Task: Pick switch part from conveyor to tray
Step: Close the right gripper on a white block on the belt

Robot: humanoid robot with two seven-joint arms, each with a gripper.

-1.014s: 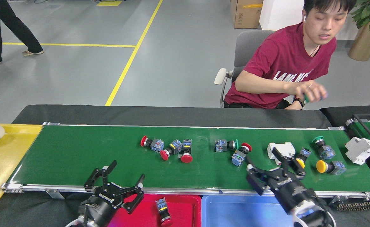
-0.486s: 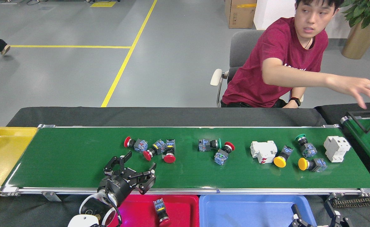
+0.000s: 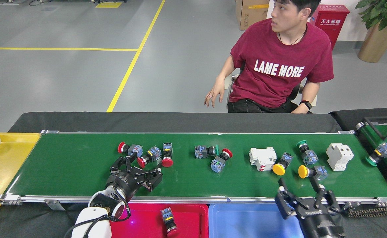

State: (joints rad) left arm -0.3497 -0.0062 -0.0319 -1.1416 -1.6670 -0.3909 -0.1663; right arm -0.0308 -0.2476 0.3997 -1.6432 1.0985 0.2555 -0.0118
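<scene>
Since the earlier frames every part on the conveyor [image 3: 74, 168] has drifted left, the left end effector [image 3: 140, 168] has reached further over the belt toward the red-capped cluster, and the right end effector [image 3: 300, 191] has moved lower over the belt's near rail.

At far left a yellow tray [image 3: 2, 165] lies against the belt's end. The left end effector hovers with fingers spread, holding nothing, just below three switch parts lying together: a red one [image 3: 129, 148], a second red one [image 3: 149, 156] and a third [image 3: 167, 155] with its red cap toward the near side. Below the rail, a red tray [image 3: 187, 218] holds one switch part [image 3: 168, 222] with a red cap. Beside it is a blue tray [image 3: 246, 221], bare where it shows.

Mid-belt lie a green-capped switch [image 3: 206, 151] and a red-capped one [image 3: 221, 159], touching or nearly so. Further right come a white breaker [image 3: 263, 158], a yellow switch [image 3: 282, 163], a green switch [image 3: 305, 152], another yellow switch [image 3: 310, 172] and a second white breaker [image 3: 338, 156]. The right end effector has its fingers spread and empty, near the second yellow switch.

A second belt [image 3: 383, 134] at far right carries a green-capped switch [image 3: 381, 152]. Across the bench [image 3: 180, 121] sits a person [image 3: 279, 66] in a maroon shirt.
</scene>
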